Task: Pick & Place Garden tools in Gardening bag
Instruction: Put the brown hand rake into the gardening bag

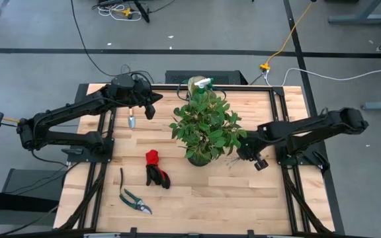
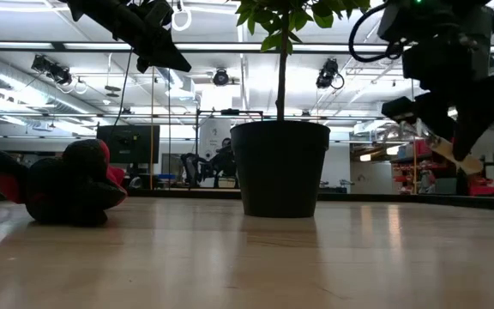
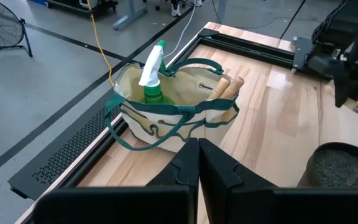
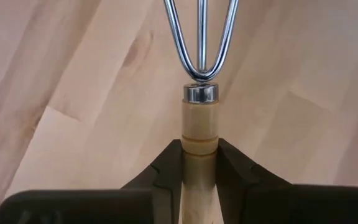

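High view: right gripper sits just right of the potted plant, mid-table. Left gripper hovers at far left, near a trowel lying on the wood. Gardening bag is at the far edge, mostly hidden behind the foliage, spray bottle poking up. Gloves and pruning shears lie nearer, left of centre.

Low view: right gripper is up off the table w/ a wooden handle slanting out below it.

Left wrist view: left fingers pressed together, nothing between them. Bag ahead, open, bottle and wooden handles already inside.

Right wrist view: jaws clamped on the hand rake by its wooden handle, tines pointing away.

Judgement: rake is lifted, carry stage. Next calls for swinging around or over the plant to the far-edge bag w/o snagging leaves, then dropping it in.
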### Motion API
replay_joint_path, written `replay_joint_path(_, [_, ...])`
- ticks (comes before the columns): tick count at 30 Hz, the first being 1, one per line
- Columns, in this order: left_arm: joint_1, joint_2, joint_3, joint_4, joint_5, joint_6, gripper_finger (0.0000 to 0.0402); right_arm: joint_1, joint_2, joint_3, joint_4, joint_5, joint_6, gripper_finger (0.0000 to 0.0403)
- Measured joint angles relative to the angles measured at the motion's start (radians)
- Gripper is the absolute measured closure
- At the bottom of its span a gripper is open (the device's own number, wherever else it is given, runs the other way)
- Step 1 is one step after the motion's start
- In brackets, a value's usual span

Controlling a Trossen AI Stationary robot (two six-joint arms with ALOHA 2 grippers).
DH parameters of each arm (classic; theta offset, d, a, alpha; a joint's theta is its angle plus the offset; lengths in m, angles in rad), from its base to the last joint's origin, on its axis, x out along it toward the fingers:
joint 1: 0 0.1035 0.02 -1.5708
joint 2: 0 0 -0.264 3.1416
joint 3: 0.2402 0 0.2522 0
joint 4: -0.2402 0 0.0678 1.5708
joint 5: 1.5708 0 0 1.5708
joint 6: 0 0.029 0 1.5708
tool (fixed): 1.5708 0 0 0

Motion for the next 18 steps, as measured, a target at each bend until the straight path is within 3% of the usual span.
replay_joint_path(18, [0.0,0.0,0.0,0.0,0.019,0.0,0.039,-0.111,-0.076,0.001,-0.025,0.101,0.023,0.0334])
